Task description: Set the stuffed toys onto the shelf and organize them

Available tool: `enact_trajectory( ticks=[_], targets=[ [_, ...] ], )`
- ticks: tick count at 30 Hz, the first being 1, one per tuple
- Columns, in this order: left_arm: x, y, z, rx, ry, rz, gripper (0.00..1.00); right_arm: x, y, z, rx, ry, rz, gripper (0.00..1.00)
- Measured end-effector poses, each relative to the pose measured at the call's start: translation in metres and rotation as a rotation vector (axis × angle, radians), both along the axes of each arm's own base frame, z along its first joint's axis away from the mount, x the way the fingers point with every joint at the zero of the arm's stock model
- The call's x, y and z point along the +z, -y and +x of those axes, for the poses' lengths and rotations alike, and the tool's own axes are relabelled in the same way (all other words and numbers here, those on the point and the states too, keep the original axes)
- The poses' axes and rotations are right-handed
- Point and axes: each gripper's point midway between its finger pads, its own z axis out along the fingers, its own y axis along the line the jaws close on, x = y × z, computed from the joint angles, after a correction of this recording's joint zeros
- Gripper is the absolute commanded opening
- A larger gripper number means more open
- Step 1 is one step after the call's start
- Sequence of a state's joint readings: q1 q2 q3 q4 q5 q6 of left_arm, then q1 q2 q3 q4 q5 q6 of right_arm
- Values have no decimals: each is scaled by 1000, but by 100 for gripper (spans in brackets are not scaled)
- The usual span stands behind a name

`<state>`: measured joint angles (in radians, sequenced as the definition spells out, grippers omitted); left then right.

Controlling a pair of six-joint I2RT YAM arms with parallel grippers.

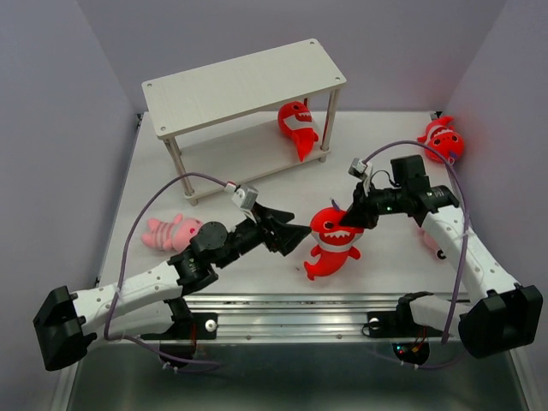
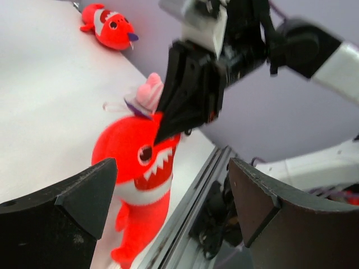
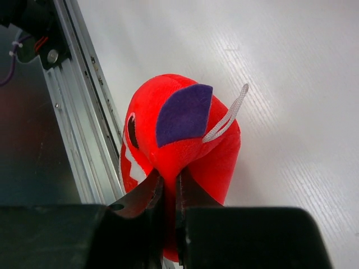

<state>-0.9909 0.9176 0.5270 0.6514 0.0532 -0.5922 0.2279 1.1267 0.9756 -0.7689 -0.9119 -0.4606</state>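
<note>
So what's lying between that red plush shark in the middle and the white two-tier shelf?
Nothing: the top view shows only bare white tabletop between the red plush shark, pinched by the right gripper, and the white two-tier shelf.

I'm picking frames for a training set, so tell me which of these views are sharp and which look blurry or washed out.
Top external: evenly lit, sharp, soft shadow under the shelf. Left wrist: its own dark fingers are out of focus, the right gripper slightly smeared, the red shark clearer. Right wrist: the shark is crisp, the table bright, nearly washed out.
</note>
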Motion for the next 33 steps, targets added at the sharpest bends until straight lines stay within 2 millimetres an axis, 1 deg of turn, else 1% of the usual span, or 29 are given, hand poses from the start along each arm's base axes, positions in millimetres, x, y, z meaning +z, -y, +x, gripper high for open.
enact_trajectory(
  ticks=[2,5,6,9,13,16,19,24,29,30,31,32,33],
  targets=[
    [-8,-2,-9,2,38,50,90,5,-1,8,-35,-30,4,1],
    [-28,3,-25,-15,74,135,90,21,-2,24,-81,-50,26,1],
    [-36,7,-31,-28,82,167,89,29,-2,31,-96,-51,36,1],
    [-61,16,-40,-42,105,268,89,51,-5,45,-125,-64,80,1],
    [-96,24,-40,-24,127,407,88,65,-9,52,-132,-83,117,1],
    [-113,27,-35,0,137,483,88,67,-12,51,-126,-106,134,1],
    [-117,30,-26,40,155,526,86,69,-13,49,-119,-114,144,1],
    [-108,34,-15,89,181,536,86,72,-15,44,-102,-126,164,1],
    [-108,40,-13,92,191,544,85,74,-16,40,-92,-129,176,1],
    [-109,40,-12,92,192,548,84,74,-16,39,-91,-132,178,1],
    [-110,40,-11,91,189,551,79,74,-16,38,-89,-134,179,1],
    [-111,41,-10,90,188,553,72,74,-16,38,-88,-136,180,1],
    [-112,42,-8,86,183,554,71,74,-16,38,-88,-138,181,1]
  ],
)
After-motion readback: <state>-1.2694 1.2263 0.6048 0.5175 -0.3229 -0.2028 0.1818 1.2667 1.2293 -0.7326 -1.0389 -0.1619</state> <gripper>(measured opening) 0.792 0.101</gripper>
